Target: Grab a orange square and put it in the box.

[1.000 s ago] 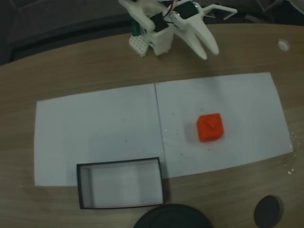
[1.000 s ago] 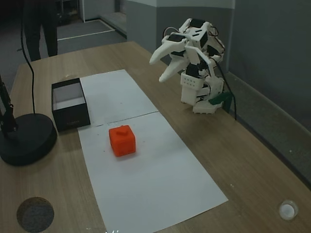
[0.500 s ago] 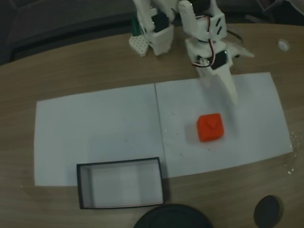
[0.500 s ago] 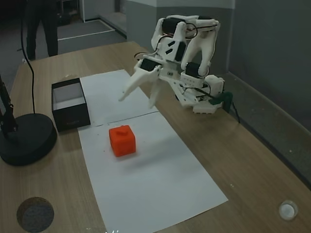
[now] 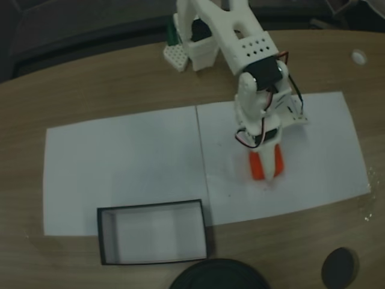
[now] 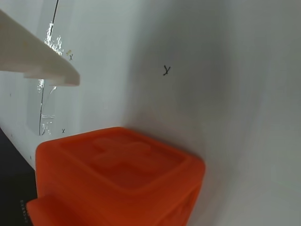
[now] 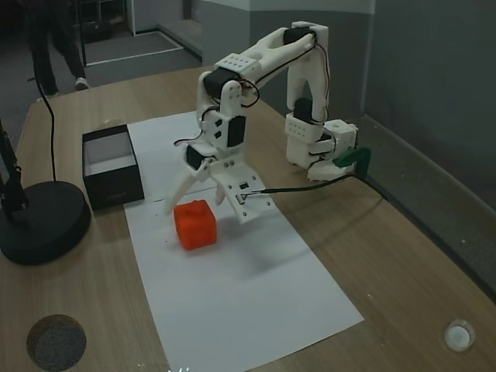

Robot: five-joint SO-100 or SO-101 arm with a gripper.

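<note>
The orange square (image 5: 260, 168) lies on white paper, half covered by the arm in a fixed view; another fixed view shows the whole orange square (image 7: 195, 225). My gripper (image 7: 205, 209) hangs open just over it, one thin finger (image 7: 178, 195) to the cube's left and the broad jaw to its right. Seen from above, the gripper (image 5: 281, 143) reaches down from the arm's base at the top edge. The wrist view has the orange square (image 6: 117, 179) close at the bottom and one white finger (image 6: 42, 63) at upper left. The box (image 5: 153, 232) (image 7: 112, 164) stands open-topped, away from the cube.
Two white paper sheets (image 5: 120, 162) cover the wooden table. A black round lamp base (image 7: 39, 221) (image 5: 219, 277) sits beside the box. A small dark disc (image 5: 340, 266) (image 7: 56, 341) and a white cap (image 5: 358, 56) (image 7: 459, 335) lie near the table edges. A person's legs (image 7: 54, 46) stand far back.
The arm has unfolded from its pose near the base and swung out and down over the cube, jaws open. The cube and the box have not moved.
</note>
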